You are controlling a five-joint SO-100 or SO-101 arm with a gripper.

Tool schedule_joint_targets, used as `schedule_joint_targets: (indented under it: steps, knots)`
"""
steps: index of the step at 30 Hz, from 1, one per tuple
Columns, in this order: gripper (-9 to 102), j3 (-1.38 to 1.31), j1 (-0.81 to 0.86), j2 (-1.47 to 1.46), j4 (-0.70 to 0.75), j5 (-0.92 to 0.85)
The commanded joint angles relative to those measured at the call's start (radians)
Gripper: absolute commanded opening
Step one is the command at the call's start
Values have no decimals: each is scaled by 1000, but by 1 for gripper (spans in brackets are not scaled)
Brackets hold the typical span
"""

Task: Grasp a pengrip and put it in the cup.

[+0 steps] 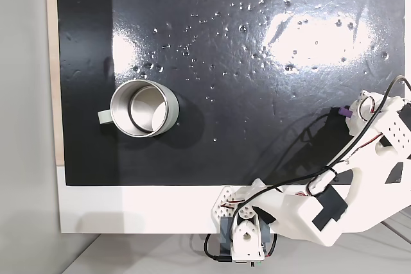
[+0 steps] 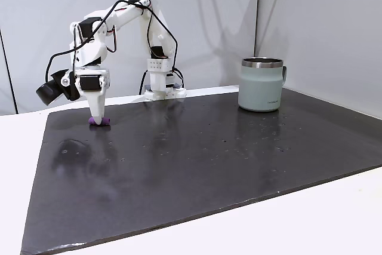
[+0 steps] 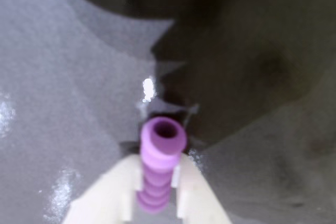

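The light-purple ribbed pengrip (image 3: 163, 145) lies on the black mat (image 2: 209, 165), squeezed between my two white fingers (image 3: 113, 190). My gripper (image 3: 156, 163) is shut on it, pointing straight down with its tips touching the mat. In both fixed views the pengrip (image 1: 345, 113) (image 2: 102, 122) pokes out beside the gripper (image 1: 352, 115) (image 2: 98, 117), at the mat's right edge seen from above. The grey-green steel cup (image 1: 168, 112) (image 2: 261, 85) stands upright and far off, at the mat's left in a fixed view from above. Its inside looks empty.
The arm's white base (image 1: 245, 235) (image 2: 160, 79) sits on the white table just off the mat's near edge, with black cables looping over the arm. A white wall (image 2: 322, 22) rises close behind the cup. Open mat lies between the gripper and the cup.
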Motion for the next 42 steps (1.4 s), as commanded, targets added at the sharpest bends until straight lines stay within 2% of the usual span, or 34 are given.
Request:
schedule_joint_targets:
  steps: [1, 8, 18, 31, 42]
  knots:
    - [2, -41, 8, 5, -26, -11]
    - [1, -187, -31, 34, 120, 60]
    - [0, -233, -224, 252, 293, 193]
    - [0, -235, -704, 540, 480, 413]
    - [0, -255, -1172, 615, 518, 540]
